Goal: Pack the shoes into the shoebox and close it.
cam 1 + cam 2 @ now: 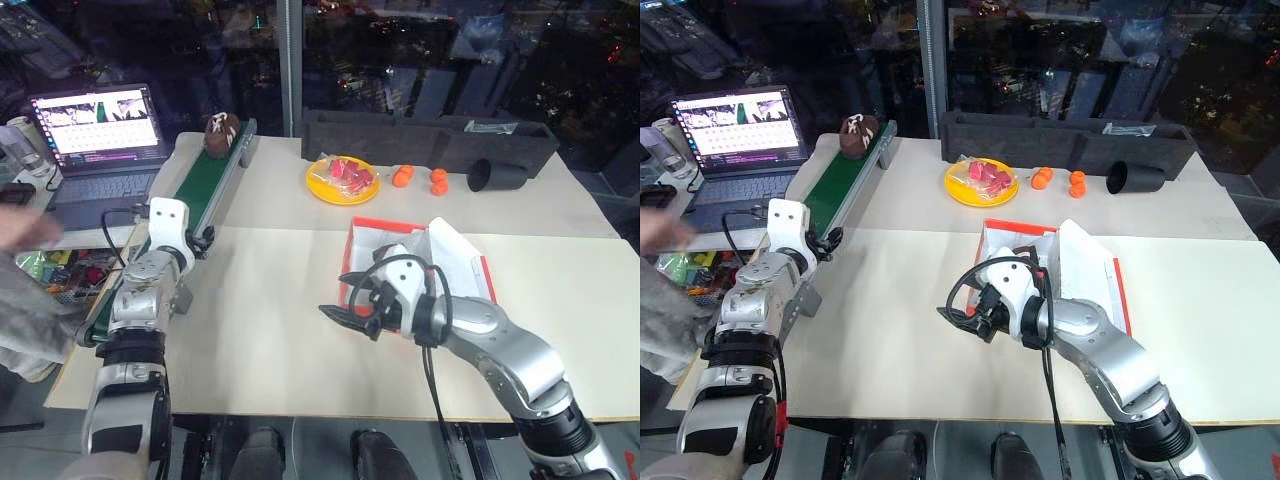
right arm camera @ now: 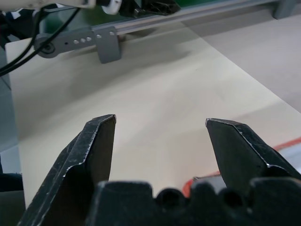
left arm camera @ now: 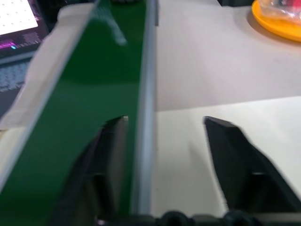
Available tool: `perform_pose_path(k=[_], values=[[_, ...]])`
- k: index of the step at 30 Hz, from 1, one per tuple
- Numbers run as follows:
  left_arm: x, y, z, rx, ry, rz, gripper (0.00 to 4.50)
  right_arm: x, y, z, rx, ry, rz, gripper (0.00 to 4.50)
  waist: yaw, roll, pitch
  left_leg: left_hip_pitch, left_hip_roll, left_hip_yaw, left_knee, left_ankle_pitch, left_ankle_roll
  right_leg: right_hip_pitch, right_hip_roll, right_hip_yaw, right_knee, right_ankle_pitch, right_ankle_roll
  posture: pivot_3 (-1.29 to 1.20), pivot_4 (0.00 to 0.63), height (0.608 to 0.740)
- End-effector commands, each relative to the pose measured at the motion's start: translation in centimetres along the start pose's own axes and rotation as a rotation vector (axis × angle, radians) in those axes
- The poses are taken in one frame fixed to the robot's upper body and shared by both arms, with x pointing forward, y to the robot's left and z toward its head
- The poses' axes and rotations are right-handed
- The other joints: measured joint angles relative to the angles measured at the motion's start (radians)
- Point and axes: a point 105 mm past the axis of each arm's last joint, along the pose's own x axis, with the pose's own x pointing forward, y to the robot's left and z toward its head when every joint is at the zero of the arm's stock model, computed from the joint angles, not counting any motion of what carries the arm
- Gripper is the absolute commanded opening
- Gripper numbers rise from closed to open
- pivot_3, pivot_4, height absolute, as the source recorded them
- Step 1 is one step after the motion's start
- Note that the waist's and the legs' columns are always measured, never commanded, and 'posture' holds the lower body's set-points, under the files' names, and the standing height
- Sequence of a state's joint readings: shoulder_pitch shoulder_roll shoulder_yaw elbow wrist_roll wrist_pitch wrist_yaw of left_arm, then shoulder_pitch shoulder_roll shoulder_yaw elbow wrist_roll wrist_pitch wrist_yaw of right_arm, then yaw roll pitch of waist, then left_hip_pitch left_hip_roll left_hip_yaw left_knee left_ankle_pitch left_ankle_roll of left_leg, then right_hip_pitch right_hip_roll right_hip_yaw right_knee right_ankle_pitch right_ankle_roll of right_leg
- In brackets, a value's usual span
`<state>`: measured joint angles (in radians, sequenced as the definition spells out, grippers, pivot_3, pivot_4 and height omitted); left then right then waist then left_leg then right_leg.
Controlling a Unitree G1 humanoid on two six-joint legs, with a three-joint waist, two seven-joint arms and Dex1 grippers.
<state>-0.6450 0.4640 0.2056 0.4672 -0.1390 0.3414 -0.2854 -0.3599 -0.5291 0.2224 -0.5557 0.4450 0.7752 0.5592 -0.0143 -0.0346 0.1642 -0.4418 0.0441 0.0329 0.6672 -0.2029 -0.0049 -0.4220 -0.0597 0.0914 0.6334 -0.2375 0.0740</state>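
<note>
Shoebox [image 1: 368, 228] interior mostly hidden behind right gripper [image 1: 345, 318]; contents unreadable. One shoe [image 1: 221, 133] visible, on green conveyor [image 1: 205, 190]. Both grippers' jaws wide, empty; left gripper [image 3: 160, 141] straddles conveyor rail.

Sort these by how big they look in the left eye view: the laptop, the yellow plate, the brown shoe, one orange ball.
1. Laptop, though it sits farther left.
2. Yellow plate.
3. Brown shoe.
4. Orange ball.

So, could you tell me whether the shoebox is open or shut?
Open: the shoebox shows its white inside, lid raised at its right.
</note>
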Motion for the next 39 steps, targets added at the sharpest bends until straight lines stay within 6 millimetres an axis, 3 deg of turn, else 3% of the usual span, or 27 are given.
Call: perform_pose_path(k=[1, 7, 9, 11, 18, 33, 39], values=[[-0.1, 0.8, 1.5, 0.024, -0.052, 0.023, 4.41, -0.4, -0.5, 0.6, -0.005, -0.022, -0.030, 3.71, 0.000, 0.000, 0.000, 0.000, 0.000, 0.000, 0.000, 0.000, 0.000, 0.000, 0.000, 0.000, 0.000, 0.000, 0.000, 0.00, 0.150, 0.740], [0.0, 1.5, 1.3, 0.039, -0.039, 0.051, 4.41, -0.5, -0.8, 0.2, 0.000, -0.009, -0.044, 3.71, 0.000, 0.000, 0.000, 0.000, 0.000, 0.000, 0.000, 0.000, 0.000, 0.000, 0.000, 0.000, 0.000, 0.000, 0.000, 0.00, 0.150, 0.740], [0.0, 1.7, 1.3, 0.039, -0.041, 0.057, 4.50, -0.6, -0.8, 0.1, 0.003, -0.007, -0.044, 4.20, 0.000, 0.000, 0.000, 0.000, 0.000, 0.000, 0.000, 0.000, 0.000, 0.000, 0.000, 0.000, 0.000, 0.000, 0.000, 0.00, 0.150, 0.740], [-0.2, 2.1, 1.6, 0.027, -0.057, 0.073, 4.50, -0.6, -0.8, 0.0, 0.009, -0.003, -0.042, 4.40, 0.000, 0.000, 0.000, 0.000, 0.000, 0.000, 0.000, 0.000, 0.000, 0.000, 0.000, 0.000, 0.000, 0.000, 0.000, 0.00, 0.150, 0.740], [-0.3, 2.8, 1.6, 0.058, -0.053, 0.098, 4.50, -0.6, -1.6, -0.1, -0.009, 0.003, -0.095, 4.40, 0.000, 0.000, 0.000, 0.000, 0.000, 0.000, 0.000, 0.000, 0.000, 0.000, 0.000, 0.000, 0.001, 0.000, 0.000, 0.00, 0.150, 0.740], [-0.2, 3.4, 1.4, 0.075, -0.047, 0.115, 4.50, -0.6, -1.3, -0.5, -0.011, 0.023, -0.086, 4.40, 0.000, 0.000, 0.000, 0.000, 0.000, 0.000, 0.000, 0.000, 0.000, 0.000, 0.000, 0.000, 0.001, 0.000, 0.000, 0.00, 0.150, 0.740], [0.0, 3.9, -0.7, 0.086, 0.017, 0.152, 4.50, -0.6, -1.4, -0.3, -0.016, 0.015, -0.093, 4.40, 0.000, 0.000, 0.000, 0.000, 0.000, 0.000, 0.001, 0.000, 0.000, 0.000, 0.000, 0.000, 0.002, 0.000, 0.000, 0.00, 0.150, 0.740]])
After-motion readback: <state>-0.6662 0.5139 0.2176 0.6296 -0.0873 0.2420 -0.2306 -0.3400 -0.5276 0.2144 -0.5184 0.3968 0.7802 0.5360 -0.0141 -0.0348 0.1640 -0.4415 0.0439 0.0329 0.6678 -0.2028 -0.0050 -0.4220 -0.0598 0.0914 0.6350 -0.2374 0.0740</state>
